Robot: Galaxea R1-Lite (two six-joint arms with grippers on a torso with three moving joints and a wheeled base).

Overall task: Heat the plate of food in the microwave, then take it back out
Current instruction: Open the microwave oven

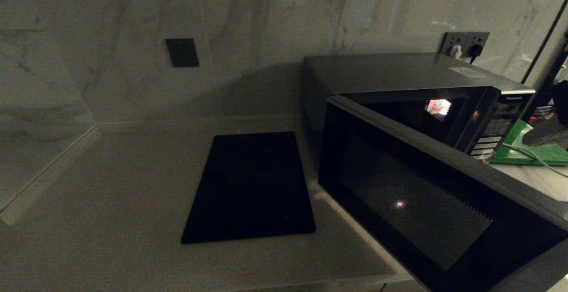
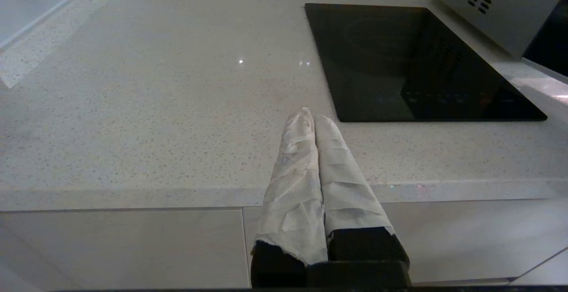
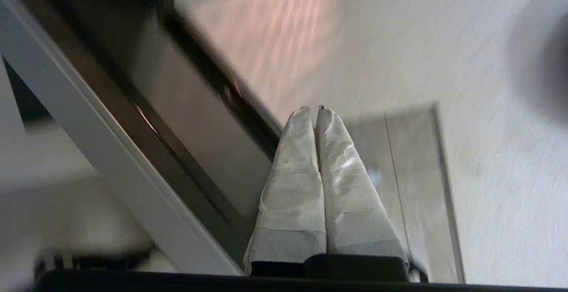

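The microwave [image 1: 421,119] fills the right half of the head view, a big dark box with its glass door [image 1: 412,203] only partly open toward the lower right of the frame. There's a small bright patch inside the cavity, but whether that is the plate of food I can't say; the plate itself isn't clearly visible in any view. By its nature a small shallow plate should be light, rigid and smooth, so it could slip between wrapped fingers, and the loose sticks on it would slide if it tips. Best judgement: pinch the rim and keep it level. The door is stiff and hinged, and it swings from a push near its free edge.

Over to the right gripper [image 3: 317,111], centre of the right wrist view: its two tape-wrapped fingers [image 3: 295,163] are pressed together, holding nothing. It sits close beside the dark door edge and pale frame strip running diagonally through the left of that view; I can't tell if it touches.

The left gripper [image 2: 310,116] is parked low in the centre of the left wrist view, wrapped fingers likewise closed and empty, hanging in front of the speckled countertop [image 2: 155,105]. A flat black slab [image 1: 250,185] lies mid-frame on the counter, just beside the microwave. A green board [image 1: 537,152] peeks out at the right edge of the head view.
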